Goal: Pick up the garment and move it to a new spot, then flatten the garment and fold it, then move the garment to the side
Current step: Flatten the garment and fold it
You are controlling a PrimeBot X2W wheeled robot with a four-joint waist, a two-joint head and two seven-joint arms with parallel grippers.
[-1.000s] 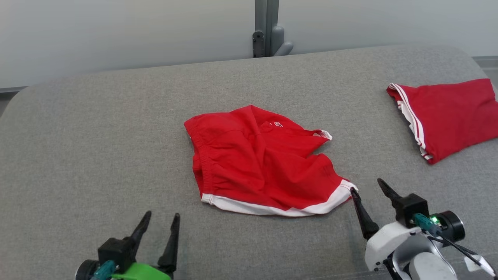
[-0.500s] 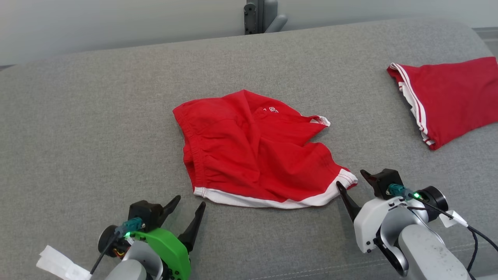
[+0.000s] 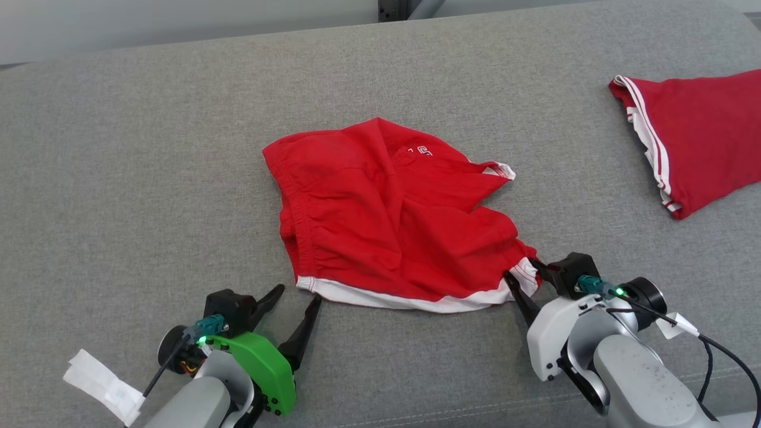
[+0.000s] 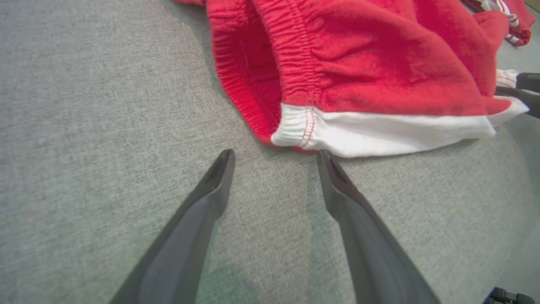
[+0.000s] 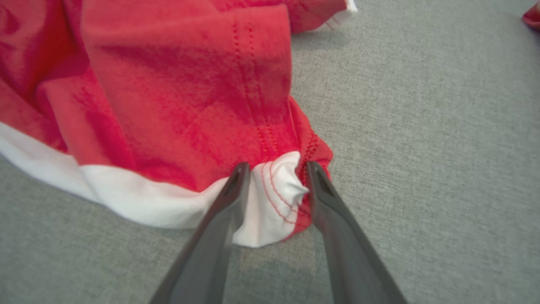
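The garment (image 3: 386,220), red shorts with a white hem band, lies crumpled in the middle of the grey cushion (image 3: 119,148). My right gripper (image 3: 522,270) is at its near right corner. In the right wrist view the white hem corner (image 5: 276,198) is bunched between the two fingers and touches both, so the right gripper (image 5: 276,169) is still closing on it. My left gripper (image 3: 297,294) stands open on the cushion, just short of the garment's near left corner (image 4: 295,131). Nothing is between the left gripper's (image 4: 274,154) fingers.
A second red garment (image 3: 701,131) with white stripes lies at the far right of the cushion. The cushion's back edge and a grey post (image 3: 395,9) run along the top. My right gripper's dark fingers (image 4: 523,88) show at the left wrist view's right edge.
The camera tilted down. My right gripper moved forward onto the garment's near right corner and its fingers closed in on the hem. The left gripper moved up close to the near left corner, still open.
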